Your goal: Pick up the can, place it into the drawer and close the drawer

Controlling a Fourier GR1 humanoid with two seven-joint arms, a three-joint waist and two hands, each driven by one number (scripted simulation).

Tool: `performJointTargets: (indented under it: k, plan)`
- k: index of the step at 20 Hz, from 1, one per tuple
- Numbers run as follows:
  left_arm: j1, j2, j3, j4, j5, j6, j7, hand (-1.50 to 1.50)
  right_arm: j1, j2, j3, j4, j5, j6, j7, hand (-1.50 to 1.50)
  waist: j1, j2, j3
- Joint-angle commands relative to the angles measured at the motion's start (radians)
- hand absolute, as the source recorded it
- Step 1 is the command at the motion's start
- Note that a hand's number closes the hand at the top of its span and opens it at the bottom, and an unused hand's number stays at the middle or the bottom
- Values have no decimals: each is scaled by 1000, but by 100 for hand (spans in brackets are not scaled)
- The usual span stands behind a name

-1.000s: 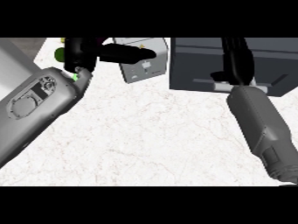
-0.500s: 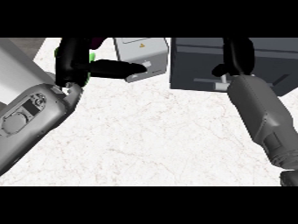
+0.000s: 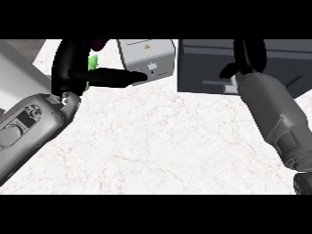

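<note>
Drawn back since before, left robot hand [image 3: 84, 68] hides most of green can [image 3: 92, 61].

Drawer [image 3: 253, 64] right of box [image 3: 148, 57]

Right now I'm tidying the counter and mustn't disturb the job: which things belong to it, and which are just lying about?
Job: green object, likely the can, mostly hidden by the left hand; dark drawer unit, right hand at it.
Lying about: grey labelled box; maroon object.
</note>
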Motion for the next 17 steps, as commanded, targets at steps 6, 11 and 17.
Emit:
performJointTargets:
  k: [6,11,17]
  plan:
    - [61,27,29,-42,6,-17,-11,-150,-87,105,-197,-52,-250,73,-147,-150,20,-5,1]
    - [90,25,39,-42,-7,-9,-24,-150,-111,103,-319,-79,-406,212,-243,-150,-19,-13,0]
    - [133,28,61,-83,-18,-4,0,-150,-135,101,-359,-58,-465,269,-254,-150,-25,-15,-3]
